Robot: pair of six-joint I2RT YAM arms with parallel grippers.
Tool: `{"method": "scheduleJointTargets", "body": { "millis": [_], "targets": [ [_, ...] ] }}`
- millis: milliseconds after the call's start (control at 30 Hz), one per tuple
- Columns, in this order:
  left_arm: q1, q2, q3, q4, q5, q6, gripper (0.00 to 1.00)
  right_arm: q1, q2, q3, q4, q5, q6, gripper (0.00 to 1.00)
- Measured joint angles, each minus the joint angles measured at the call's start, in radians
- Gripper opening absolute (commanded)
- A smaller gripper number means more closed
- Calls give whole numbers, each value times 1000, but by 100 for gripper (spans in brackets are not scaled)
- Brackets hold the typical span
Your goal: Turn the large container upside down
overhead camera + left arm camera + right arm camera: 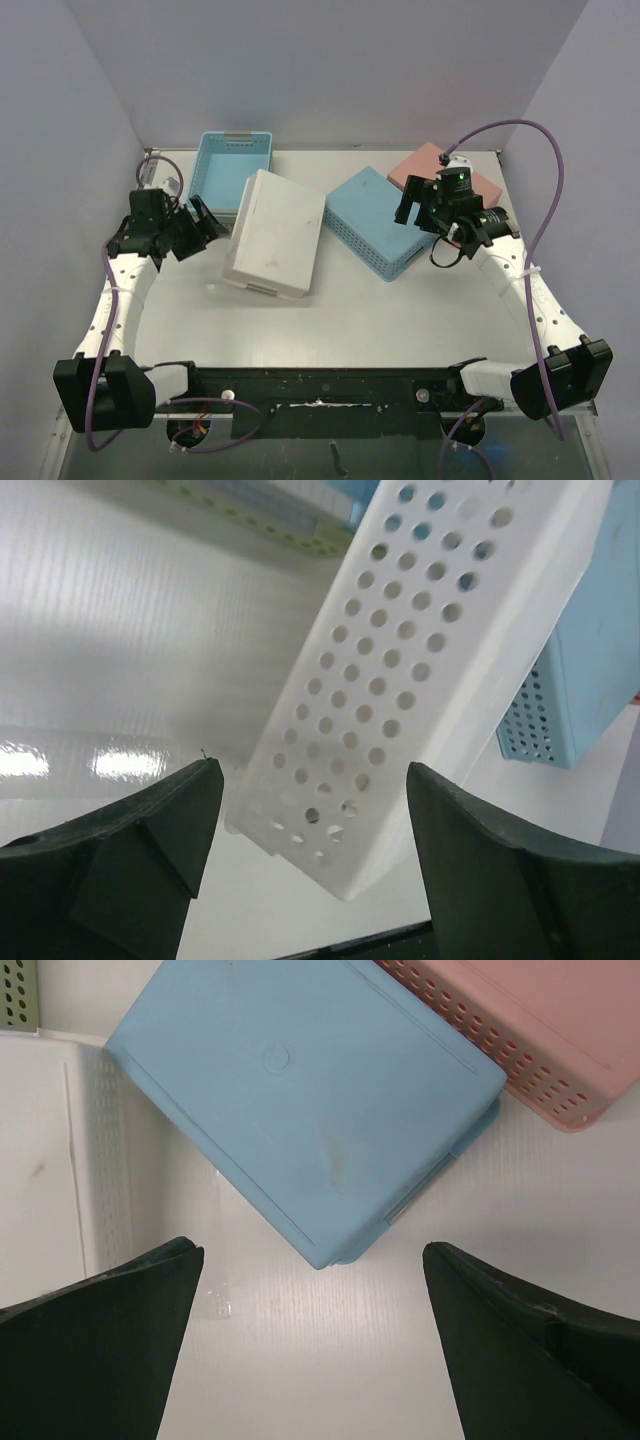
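White table (400,320), centre frame: 1 large container (272,233) lay base up, apparently flipped; so my left pincer (206,223) and right pincer (406,206) hung released.

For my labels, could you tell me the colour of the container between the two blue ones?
The container is white, clearest from top external.

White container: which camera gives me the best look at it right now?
Top external: it shows the whole white container, solid face up. Left wrist shows only its perforated side wall, close up. Right wrist catches just a strip of it at that view's left edge.
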Motion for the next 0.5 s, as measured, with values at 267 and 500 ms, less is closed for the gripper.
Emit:
{"method": "scheduleJointTargets", "body": {
  "millis": [267, 500],
  "targets": [
    [8, 45, 191, 38, -31, 14, 74, -1, 0, 0, 3, -2, -2, 100],
    [-28, 211, 356, 114, -37, -9, 73, -12, -5, -6, 16, -3, -2, 100]
  ]
}}
